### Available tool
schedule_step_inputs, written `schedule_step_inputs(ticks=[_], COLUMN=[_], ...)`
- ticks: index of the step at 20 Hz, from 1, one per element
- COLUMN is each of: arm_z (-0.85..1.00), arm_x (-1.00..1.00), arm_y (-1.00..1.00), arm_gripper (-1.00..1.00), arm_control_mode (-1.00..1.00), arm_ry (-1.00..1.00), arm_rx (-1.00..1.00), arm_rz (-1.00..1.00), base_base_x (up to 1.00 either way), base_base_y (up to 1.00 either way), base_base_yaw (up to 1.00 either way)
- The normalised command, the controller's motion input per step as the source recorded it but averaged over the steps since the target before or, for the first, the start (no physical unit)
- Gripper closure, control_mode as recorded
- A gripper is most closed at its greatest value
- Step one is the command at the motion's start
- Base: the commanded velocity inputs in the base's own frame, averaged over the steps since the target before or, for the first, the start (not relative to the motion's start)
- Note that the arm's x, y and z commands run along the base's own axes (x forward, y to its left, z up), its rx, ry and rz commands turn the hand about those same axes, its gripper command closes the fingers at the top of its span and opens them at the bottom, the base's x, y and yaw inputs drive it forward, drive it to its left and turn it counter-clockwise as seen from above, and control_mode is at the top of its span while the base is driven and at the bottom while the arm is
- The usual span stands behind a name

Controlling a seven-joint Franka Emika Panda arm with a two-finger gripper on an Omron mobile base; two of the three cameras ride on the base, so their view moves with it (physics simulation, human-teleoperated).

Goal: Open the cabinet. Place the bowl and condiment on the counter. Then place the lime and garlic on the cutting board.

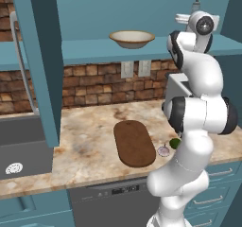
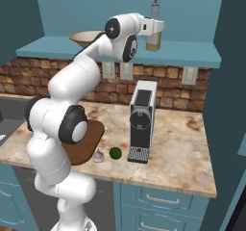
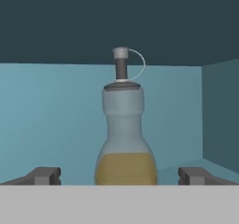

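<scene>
Cabinet (image 1: 40, 65) door open. Gripper (image 3: 120, 175) spread wide, fingers either side of the bottle (image 3: 125, 139) on the shelf's right end (not gripped). Bowl (image 1: 132, 39) mid-shelf. Lime (image 2: 115, 152) and garlic (image 2: 98, 156) on counter (image 2: 178, 148) beside cutting board (image 1: 133, 143).

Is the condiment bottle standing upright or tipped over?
Upright: the condiment bottle stands on the cabinet shelf, cap on top, liquid level flat.

Condiment (image 3: 125, 139) base cut off at 6 o'clock, bowl (image 2: 85, 36) right half hidden behind arm, cutting board (image 2: 89, 141) partly hidden behind arm
</scene>
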Motion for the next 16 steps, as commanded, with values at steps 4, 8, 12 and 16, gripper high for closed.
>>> schedule_step_inputs(ticks=[4,8,12,16], arm_z=[0.00,0.00,0.00,-0.07], arm_x=[0.11,0.04,0.05,0.07], arm_y=[-0.18,-0.14,-0.06,0.00], arm_gripper=[-1.00,-1.00,-1.00,-1.00], arm_control_mode=[-1.00,-1.00,-1.00,-1.00], arm_ry=[0.00,0.00,0.00,0.00], arm_rx=[0.00,0.00,0.00,0.00], arm_rz=[0.00,0.00,0.00,0.00], base_base_x=[0.00,0.00,0.00,0.00], base_base_y=[0.00,0.00,0.00,0.00], base_base_yaw=[0.00,0.00,0.00,0.00])
